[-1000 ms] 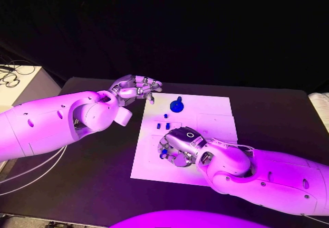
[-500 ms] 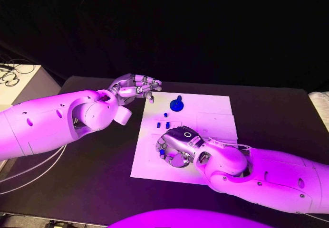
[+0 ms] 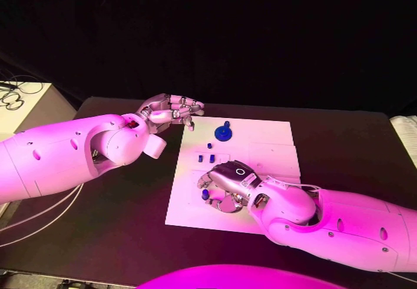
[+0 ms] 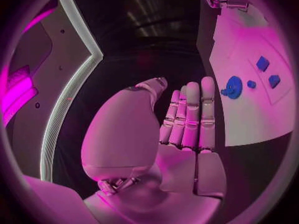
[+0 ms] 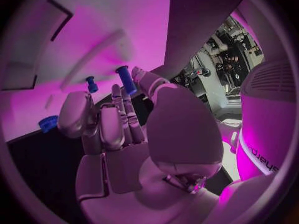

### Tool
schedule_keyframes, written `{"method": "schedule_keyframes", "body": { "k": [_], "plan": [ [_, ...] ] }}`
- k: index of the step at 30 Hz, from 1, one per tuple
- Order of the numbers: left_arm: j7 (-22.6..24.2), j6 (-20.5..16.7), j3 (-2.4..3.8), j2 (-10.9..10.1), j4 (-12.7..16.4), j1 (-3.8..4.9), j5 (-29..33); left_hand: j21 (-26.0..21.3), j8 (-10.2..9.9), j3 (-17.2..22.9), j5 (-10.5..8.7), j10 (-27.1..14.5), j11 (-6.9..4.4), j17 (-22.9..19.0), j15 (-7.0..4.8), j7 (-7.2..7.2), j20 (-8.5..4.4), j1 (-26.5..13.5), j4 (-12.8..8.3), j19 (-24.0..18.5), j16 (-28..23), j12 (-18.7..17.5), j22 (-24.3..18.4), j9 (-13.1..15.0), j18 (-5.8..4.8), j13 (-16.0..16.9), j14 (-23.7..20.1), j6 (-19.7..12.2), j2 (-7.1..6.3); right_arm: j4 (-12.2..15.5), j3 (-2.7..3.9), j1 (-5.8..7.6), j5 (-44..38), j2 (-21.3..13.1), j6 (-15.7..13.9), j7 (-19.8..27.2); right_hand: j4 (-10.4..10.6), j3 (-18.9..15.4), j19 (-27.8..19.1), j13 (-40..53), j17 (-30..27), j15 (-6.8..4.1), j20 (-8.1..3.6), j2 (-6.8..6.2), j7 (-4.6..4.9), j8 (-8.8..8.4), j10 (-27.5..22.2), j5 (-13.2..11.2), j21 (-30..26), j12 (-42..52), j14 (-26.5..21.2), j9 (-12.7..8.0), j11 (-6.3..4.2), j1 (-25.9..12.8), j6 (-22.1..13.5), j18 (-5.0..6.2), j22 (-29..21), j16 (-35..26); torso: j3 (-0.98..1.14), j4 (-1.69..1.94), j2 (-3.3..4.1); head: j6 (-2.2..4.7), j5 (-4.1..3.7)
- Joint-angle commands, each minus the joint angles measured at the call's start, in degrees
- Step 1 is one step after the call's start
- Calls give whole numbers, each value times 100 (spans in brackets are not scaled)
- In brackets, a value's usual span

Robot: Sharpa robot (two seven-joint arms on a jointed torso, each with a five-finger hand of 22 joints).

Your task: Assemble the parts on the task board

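Clearly, the assembly is judged to be at an early stage. On the task board (image 3: pixel 269 158) a blue gear (image 3: pixel 225 132) is seen near the far edge, with a small blue stud (image 3: pixel 210 146) just nearer than it and 2 small blue blocks (image 3: pixel 204 159) nearer again; whether these are already seated in their places cannot be told. A blue peg (image 5: pixel 126 79) stands between the opened fingertips of the right hand (image 3: pixel 228 183), over the board's near-left part, and is taken to be the piece just let go. Its seating appears to be done, with probably more left to do.

The left hand (image 3: pixel 169 110) is held just off the board's far-left corner, above the black table (image 3: pixel 348 138), with nothing in it; its fingers are seen straight and pressed together in the left wrist view, but it is read as part open.

Room is judged ample over the board's far-right corner, which is bare. The board's left edge lies close beside the peg, so drift that way could carry the right hand off the board. The gear and blocks stand apart from the right hand, on the far side
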Motion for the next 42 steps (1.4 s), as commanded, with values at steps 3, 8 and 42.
{"method": "schedule_keyframes", "body": {
  "k": [3, 8, 42],
  "plan": [
    [4, 52, 3, 4, 9, 3, 30, -12, 10, 9, -7, -28, -3, 7, 28, 7, 27, 5, 35, 22, -38, 19, -6, -10, 82, 10, 11, -33, 39, 55, 1, -6, -63, -45, -294, 152, 495, -1536, -300, -11, -767, 88, 90, 171, -160, -292, -738, 443, -1243, 223, -369, -123, 135, 622, -358, 217, -484, -439, 0, 0, 5, 9, -8],
    [2, 56, 3, 5, 3, 3, 30, -12, 10, 9, -7, -28, -3, 7, 28, 7, 27, 5, 35, 22, -38, 19, -6, -10, 82, 10, 11, -33, 39, 159, 15, -3, 2, -178, -508, 162, 1556, -2016, -263, 5, -910, 117, 122, -34, -253, -432, -1123, 484, -1487, 573, -415, -187, 177, 1263, -563, 236, -659, -432, -4, 1, -5, 27, -35],
    [66, 64, -66, -149, 166, -133, 72, -15, 17, -1, -8, -28, -5, 10, 27, 2, 27, 15, 40, 26, -38, 33, -8, -10, 82, 14, 13, -31, 35, 1226, -72, 813, 3376, -3522, -10, -1018, 1555, -2939, 702, 7418, 2213, -444, -383, 708, -278, 682, 2410, 382, 2858, 7456, 629, 341, -522, -334, 367, -456, 1378, 1298, -25, -91, -175, 277, -1015]
  ]
}}
